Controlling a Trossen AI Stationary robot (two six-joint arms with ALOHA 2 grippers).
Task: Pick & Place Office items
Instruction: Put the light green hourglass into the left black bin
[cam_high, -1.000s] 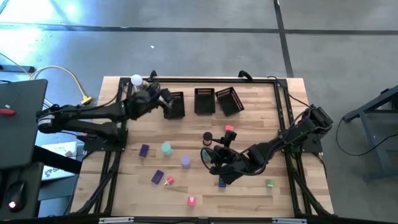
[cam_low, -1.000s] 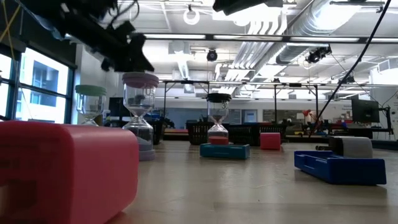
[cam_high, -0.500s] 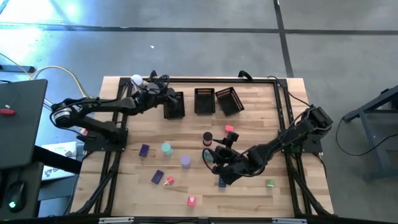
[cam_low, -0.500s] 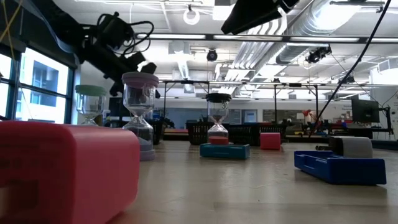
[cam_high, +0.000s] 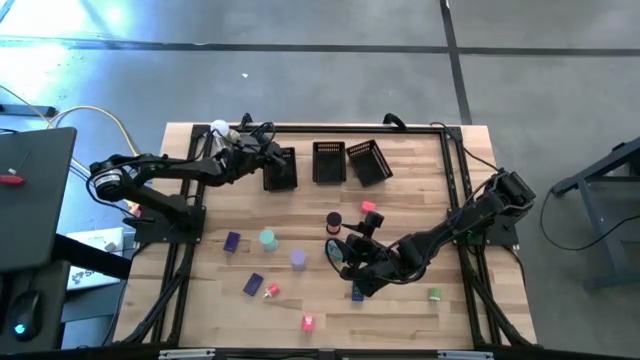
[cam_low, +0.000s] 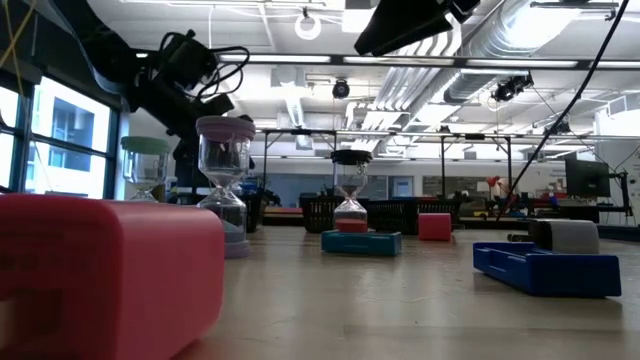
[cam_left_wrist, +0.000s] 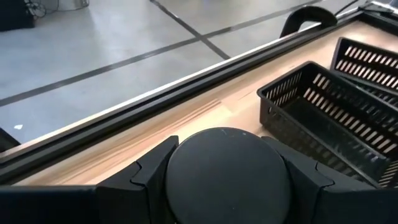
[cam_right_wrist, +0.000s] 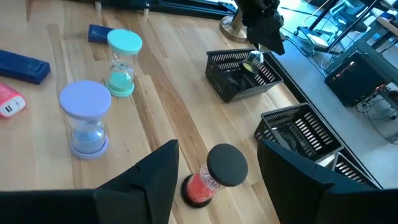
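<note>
I hold a black-capped hourglass clamped in my left tool (cam_high: 262, 157) over the leftmost basket (cam_high: 282, 170) to drop it; right tool (cam_right_wrist: 214, 163) apart above the red hourglass (cam_right_wrist: 216, 175).

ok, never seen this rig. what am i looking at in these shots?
Two dark robot arms work at a wooden table with three black mesh baskets at the back. One shot looks straight down, one sits at tabletop level, and each wrist carries a camera looking past its own fingers. On the table are small hourglasses: teal, purple and red with a black cap. There are also blue blocks and pink, red and green pieces. The left gripper, at the left basket, appears to grip a black round-topped piece. The right gripper hangs open near the red hourglass, holding nothing.
</note>
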